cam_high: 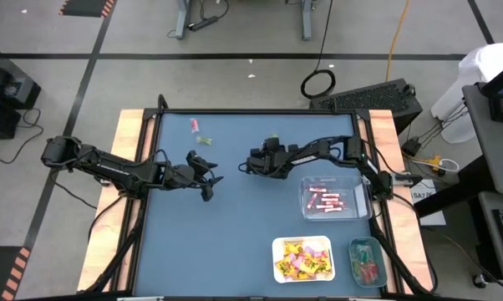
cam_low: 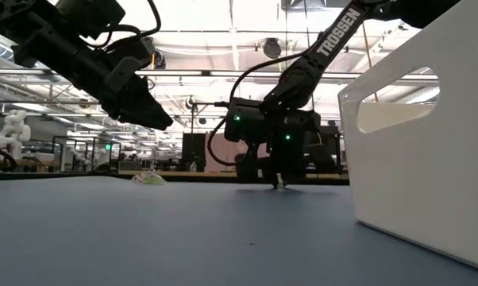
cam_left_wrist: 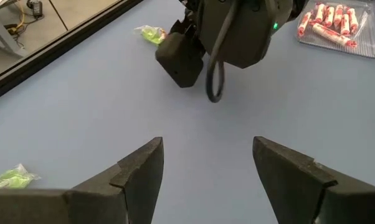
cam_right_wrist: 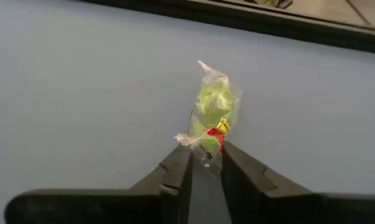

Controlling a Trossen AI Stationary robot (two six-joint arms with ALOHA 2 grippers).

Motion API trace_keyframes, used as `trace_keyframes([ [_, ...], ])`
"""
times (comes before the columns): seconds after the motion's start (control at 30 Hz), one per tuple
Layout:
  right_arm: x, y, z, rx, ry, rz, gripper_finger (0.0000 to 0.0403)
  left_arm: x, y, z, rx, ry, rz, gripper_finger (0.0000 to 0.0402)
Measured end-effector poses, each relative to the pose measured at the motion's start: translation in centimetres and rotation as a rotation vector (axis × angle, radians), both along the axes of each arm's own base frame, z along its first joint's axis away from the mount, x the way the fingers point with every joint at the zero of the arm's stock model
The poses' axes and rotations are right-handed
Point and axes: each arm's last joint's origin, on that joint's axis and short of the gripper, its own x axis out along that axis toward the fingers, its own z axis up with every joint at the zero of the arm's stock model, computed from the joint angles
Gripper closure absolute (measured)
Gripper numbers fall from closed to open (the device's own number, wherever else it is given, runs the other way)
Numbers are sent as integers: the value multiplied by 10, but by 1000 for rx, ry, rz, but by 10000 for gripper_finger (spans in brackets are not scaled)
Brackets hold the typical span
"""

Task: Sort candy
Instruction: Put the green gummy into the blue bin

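With open table all around, right tool (cam_right_wrist: 206,163) pinching green candy (cam_right_wrist: 215,106); left tool (cam_left_wrist: 206,171) spread.

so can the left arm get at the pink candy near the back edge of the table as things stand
Probably yes. The left gripper hovers open and empty over bare mat, and the pink candy lies in the open with only a green candy close by. The right gripper is busy off to the side, closing on another green candy.

You're working with two dark, near-black arms built from slim jointed links. White "TROSSEN" lettering runs along one arm in the low view, and black cables loop beside it. Small green lights glow on a wrist housing. The fingers taper to flat, wedge-shaped tips, apparently matte plastic.
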Motion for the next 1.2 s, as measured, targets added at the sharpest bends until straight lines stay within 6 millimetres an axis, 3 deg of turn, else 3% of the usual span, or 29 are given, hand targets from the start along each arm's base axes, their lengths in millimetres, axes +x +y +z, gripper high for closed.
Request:
trace_keyframes([
  [0.2, -2, 11, 19, 22, 41, 62, 333, 0, 0, 0, 1, 1, 0, 152],
  [0.6, -14, 51, 99, -37, -8, 169, 333, 0, 0, 0, 4, 4, 0, 152],
  [0.97, -53, 116, 173, -43, -41, 364, 333, -1, 1, -1, 45, 23, 6, 152],
  [1.2, -89, 163, 199, 0, 33, 558, 332, -2, 6, 1, 126, 25, 115, 152],
])
